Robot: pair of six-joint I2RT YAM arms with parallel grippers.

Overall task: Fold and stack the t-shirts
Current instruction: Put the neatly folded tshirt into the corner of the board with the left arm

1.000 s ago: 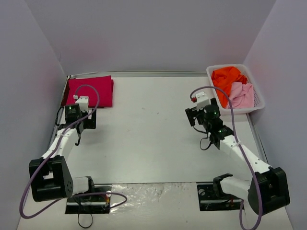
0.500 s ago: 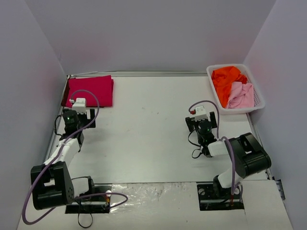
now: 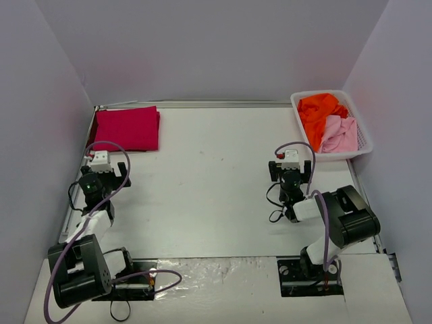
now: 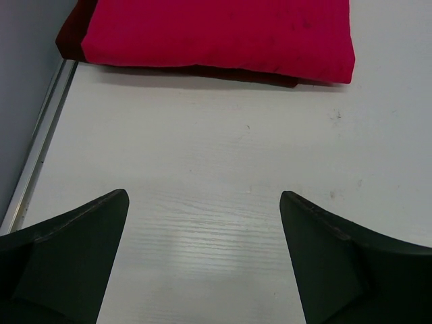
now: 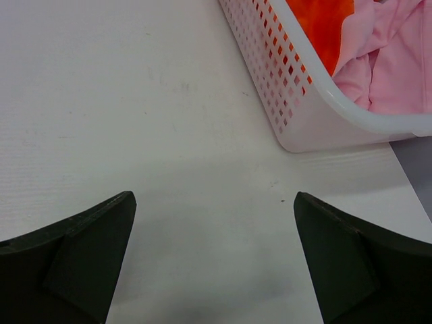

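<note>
Noting both arms low over the flat white table (image 3: 202,189), nothing held. Left gripper (image 4: 203,196) has its jaws spread wide and empty, with bare tabletop between the dark fingers; the right gripper (image 5: 214,197) is the same, released and carrying no cloth. Two shirts look done: the crimson-red folded cloth t-shirt (image 4: 216,30) lies flat at the far-left corner on top of a dark maroon cloth t-shirt (image 4: 69,37), whose edge peeks out along the left and near sides. Two remain: a crumpled orange cloth t-shirt (image 5: 317,20) and a pale pink cloth t-shirt (image 5: 391,61), bunched together and touching inside the white plastic mesh basket (image 5: 283,88) at the far-right corner, just ahead and right of the right gripper. Likely trouble: because the two shirts press against each other, a pinch into the basket may lift both, or drag the pink one out half-caught. A finger coming in low could snag the mesh wall or rim and shove the light basket, which sits close to the table's right edge. On the left, the stack sits hard against the table border; a careless set-down could skew the top layer or push it off square.
</note>
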